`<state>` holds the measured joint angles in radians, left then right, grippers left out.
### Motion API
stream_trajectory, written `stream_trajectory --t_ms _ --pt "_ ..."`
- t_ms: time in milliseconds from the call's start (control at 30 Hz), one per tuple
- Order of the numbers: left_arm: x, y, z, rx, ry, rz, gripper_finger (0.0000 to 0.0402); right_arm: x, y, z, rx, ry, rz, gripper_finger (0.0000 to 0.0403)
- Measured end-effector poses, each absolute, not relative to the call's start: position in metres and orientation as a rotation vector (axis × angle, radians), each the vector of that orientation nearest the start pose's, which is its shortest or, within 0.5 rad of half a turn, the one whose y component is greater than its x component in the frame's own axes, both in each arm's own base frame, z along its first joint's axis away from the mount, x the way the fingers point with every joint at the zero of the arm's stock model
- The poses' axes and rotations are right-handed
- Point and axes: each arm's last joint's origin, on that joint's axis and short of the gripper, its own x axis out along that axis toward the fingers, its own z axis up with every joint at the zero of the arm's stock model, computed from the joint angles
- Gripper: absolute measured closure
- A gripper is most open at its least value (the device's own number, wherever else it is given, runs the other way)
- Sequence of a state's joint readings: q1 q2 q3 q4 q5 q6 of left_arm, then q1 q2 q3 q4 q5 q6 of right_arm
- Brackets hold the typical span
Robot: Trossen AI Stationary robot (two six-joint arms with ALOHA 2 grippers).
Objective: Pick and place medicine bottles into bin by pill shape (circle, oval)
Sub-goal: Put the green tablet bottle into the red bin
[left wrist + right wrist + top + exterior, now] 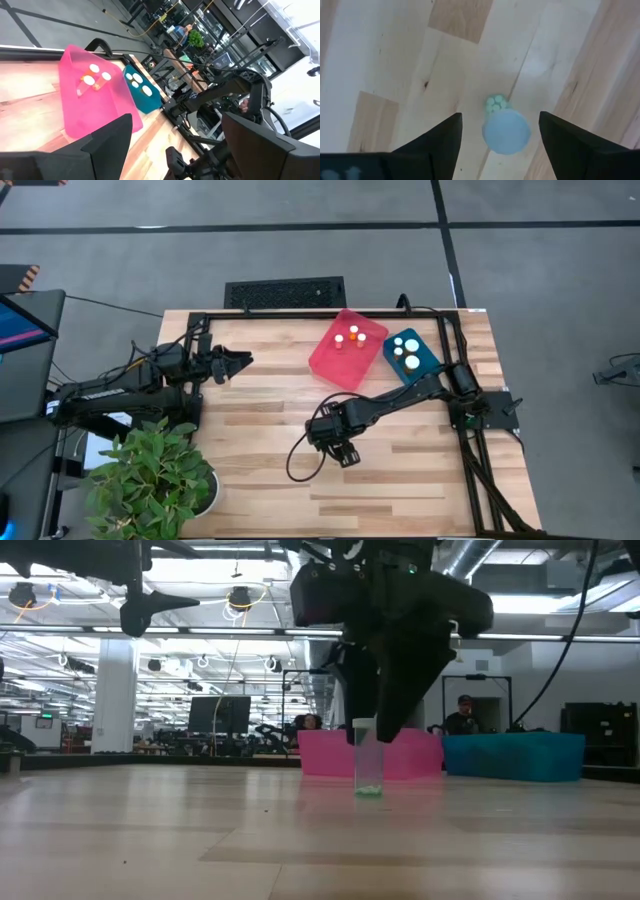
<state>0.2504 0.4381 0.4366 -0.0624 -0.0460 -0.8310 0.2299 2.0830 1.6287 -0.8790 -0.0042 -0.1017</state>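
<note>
A small clear bottle (505, 131) with a white cap and round green pills at its bottom stands upright on the wooden table (260, 430); it also shows in the low view (367, 760). My right gripper (500, 116) is open and points down over it, one finger on either side of the cap and apart from it. In the high view the right gripper (345, 450) hides the bottle. A pink tray (335, 360) holds a few orange and white bottles. A teal tray (425, 365) holds a few white-capped bottles. My left gripper (243, 361) waits open at the table's left.
Both trays stand side by side at the table's far edge. A potted plant (150, 475) stands at the near left corner. A black cable (297, 465) loops in the air beside my right gripper. A black frame (455, 350) runs along the right edge.
</note>
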Motion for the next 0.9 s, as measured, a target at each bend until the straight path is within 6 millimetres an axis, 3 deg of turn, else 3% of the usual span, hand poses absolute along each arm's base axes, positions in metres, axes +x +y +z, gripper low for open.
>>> stream_trajectory --t_ms 167,600,733,900 --pt "0.118 0.032 0.269 -0.831 -0.061 0.302 0.0101 0.408 0.091 0.185 -0.224 1.323 0.252 0.0156" --pt "0.118 0.032 0.269 -0.831 -0.062 0.303 0.0101 0.408 0.091 0.185 -0.216 1.322 0.245 0.0291" --pt "0.118 0.032 0.269 -0.831 -0.062 0.303 0.0101 0.407 0.09 0.19 -0.224 1.316 0.249 0.0298" --pt "0.118 0.032 0.269 -0.831 -0.062 0.303 0.0101 0.399 0.076 0.218 -0.214 1.277 0.223 0.0285"
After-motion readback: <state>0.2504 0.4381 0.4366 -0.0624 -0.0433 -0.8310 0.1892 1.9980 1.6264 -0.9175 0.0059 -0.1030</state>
